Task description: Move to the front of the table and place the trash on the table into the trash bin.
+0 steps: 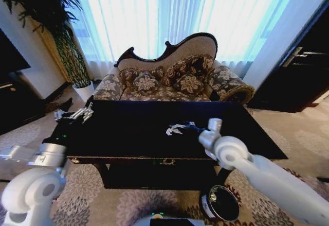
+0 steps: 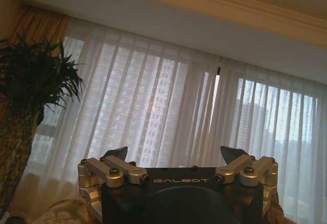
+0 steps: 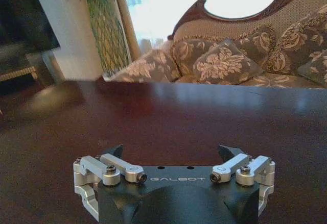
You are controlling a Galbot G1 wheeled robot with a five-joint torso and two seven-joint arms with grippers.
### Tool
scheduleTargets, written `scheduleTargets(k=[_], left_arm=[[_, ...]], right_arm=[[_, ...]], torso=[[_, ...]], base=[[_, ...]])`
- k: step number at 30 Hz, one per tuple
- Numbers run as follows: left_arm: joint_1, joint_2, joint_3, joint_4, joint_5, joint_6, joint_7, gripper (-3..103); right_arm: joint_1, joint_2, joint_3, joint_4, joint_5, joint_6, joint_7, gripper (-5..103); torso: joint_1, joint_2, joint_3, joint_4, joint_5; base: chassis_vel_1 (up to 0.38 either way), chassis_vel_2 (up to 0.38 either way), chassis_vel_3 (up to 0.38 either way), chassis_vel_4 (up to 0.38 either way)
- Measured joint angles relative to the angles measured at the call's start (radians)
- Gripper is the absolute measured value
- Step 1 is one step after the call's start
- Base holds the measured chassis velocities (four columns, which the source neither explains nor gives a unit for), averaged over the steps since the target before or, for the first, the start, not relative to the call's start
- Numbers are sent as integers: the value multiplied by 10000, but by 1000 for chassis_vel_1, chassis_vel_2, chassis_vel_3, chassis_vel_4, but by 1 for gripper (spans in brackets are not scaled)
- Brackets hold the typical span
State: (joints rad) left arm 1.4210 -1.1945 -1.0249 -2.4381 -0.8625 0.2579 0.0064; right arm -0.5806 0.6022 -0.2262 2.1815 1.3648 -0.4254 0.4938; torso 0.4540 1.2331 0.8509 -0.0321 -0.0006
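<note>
Near floor, right of centre: small black cylindrical trash bin (image 1: 222,203) with a white label, standing just before the surface's front edge, beneath the right arm's elbow.

Surface: long glossy black table (image 1: 128,133) with gold edge trim and a gold centre ornament, lower shelf beneath. No trash can be made out on it from the head view; the top looks bare and dark.

Right gripper (image 1: 175,129): reached out low over the middle of the surface, pointing left, released; its wrist view shows the jaws spread with nothing between them.

Left gripper (image 1: 73,115): raised at the surface's far-left corner, tilted upward toward the white sheer curtains (image 2: 168,112), jaws likewise spread and empty.

Far side: floral upholstered sofa (image 1: 175,79) with dark carved frame; tall potted plant (image 1: 72,56) at far left.

Handling note, as judgement: before closing either gripper, confirm an item lies between the jaws; carry any pickup back and down over the bin's mouth before letting go.
</note>
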Motion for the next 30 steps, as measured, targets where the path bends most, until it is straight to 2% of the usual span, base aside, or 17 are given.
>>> scheduleTargets(k=[8, 13, 15, 20, 30], left_arm=[[-195, 80, 13, 200, -53, 0, -2, 100], [-296, 23, 249, 291, 18, -2, -1, 100], [-319, -8, 361, 300, 69, -2, 0, 100], [-308, 13, 347, 302, 89, -5, 2, 100], [-197, 18, 171, 268, 98, -12, 7, 100]], right_arm=[[800, -627, -721, -80, -652, -820, 62, 100], [942, -735, -817, -38, -455, -1312, 31, 100], [900, -706, -800, 22, -32, -1582, 93, 100], [578, -602, -611, 124, 468, -1676, 129, 100], [415, -285, -799, 96, 290, -1654, 41, 100]], torso=[[0, 0, 0, -5, 4], [0, 0, 0, -5, 3], [0, 0, 0, -4, 3], [-1, 0, -1, -4, 4], [-2, 1, -1, -3, 4]], base=[[0, 0, 0, 0], [0, 0, 0, 0], [0, 0, 0, 0], [0, 0, 0, 0], [0, 0, 0, 0]])
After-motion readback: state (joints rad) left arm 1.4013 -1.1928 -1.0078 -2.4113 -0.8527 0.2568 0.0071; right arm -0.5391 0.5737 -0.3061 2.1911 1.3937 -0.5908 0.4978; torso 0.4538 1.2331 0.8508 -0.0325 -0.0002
